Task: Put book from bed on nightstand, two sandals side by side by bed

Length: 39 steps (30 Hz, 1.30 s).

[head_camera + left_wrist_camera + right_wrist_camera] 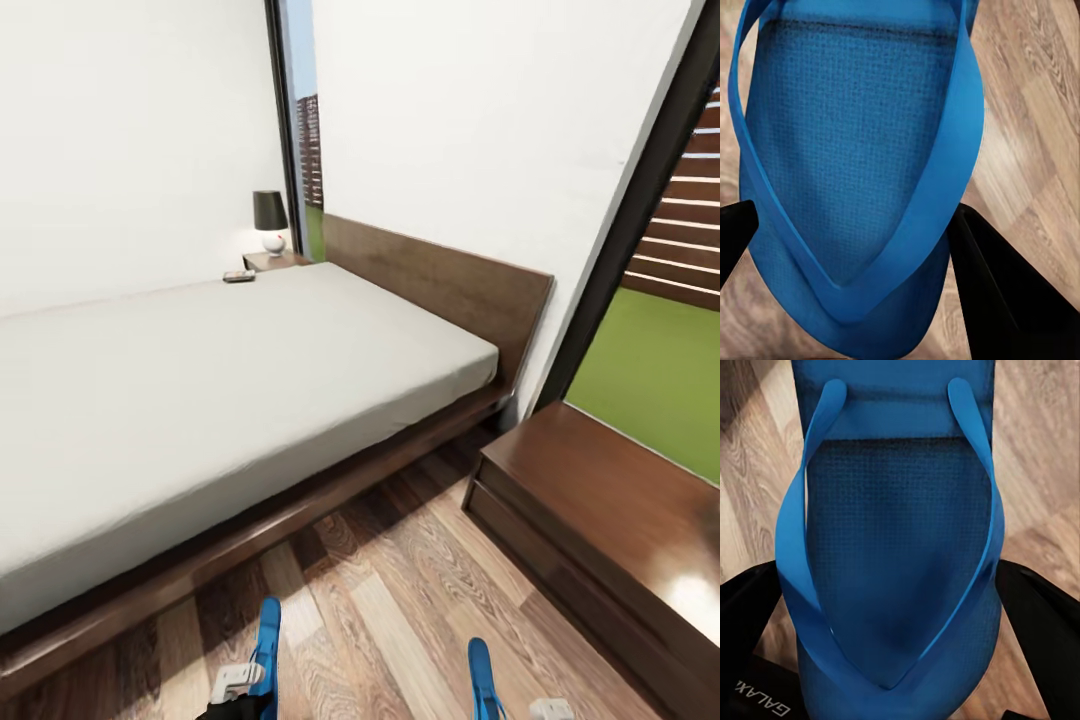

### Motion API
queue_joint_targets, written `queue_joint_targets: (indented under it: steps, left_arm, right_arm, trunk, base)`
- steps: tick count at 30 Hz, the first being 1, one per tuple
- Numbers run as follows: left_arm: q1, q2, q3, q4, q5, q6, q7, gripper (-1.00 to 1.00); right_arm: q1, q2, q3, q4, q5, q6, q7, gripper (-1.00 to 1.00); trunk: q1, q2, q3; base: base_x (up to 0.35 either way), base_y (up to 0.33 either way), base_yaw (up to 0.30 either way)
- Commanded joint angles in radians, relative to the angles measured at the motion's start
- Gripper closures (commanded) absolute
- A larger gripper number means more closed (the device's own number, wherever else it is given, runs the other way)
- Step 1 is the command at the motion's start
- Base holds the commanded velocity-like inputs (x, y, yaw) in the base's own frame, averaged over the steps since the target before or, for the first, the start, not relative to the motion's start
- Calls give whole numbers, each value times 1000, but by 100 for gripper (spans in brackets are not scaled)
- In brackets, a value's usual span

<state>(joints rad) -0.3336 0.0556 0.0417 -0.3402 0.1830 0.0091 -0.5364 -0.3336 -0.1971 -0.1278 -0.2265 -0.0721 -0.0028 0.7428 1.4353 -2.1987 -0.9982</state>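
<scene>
Ahead, a large low bed (230,370) with whitish-grey mattress and dark brown frame, brown headboard against the white wall. On its far edge, a small dark book (238,276); just beyond, a reddish-brown nightstand (272,261) bearing a black-shaded lamp (269,220). At right, a long dark brown low cabinet (600,520) narrowing the wood-plank floor (390,590). Low in front, two bright blue flip-flop sandals: left sandal (855,172) between the left gripper's black fingers (1001,289), right sandal (896,555) between the right gripper's fingers (1039,637). Both are clamped.

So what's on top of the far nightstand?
On the nightstand stands a lamp, dark shade over a white base. The rest of its top looks bare.
</scene>
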Motion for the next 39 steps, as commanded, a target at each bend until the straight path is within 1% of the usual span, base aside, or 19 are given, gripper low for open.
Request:
queue_joint_targets:
  steps: [1,39]
  left_arm:
    - [-1,0,4,1,0,0,-5,100]
    - [-1,0,4,1,0,0,-5,100]
  right_arm:
    - [0,0,-1,1,-6,0,4,100]
    - [0,-1,-1,1,-6,0,4,100]
  trunk:
    - [0,0,-1]
    - [0,0,-1]
  base:
    - [0,0,284]
    - [0,0,284]
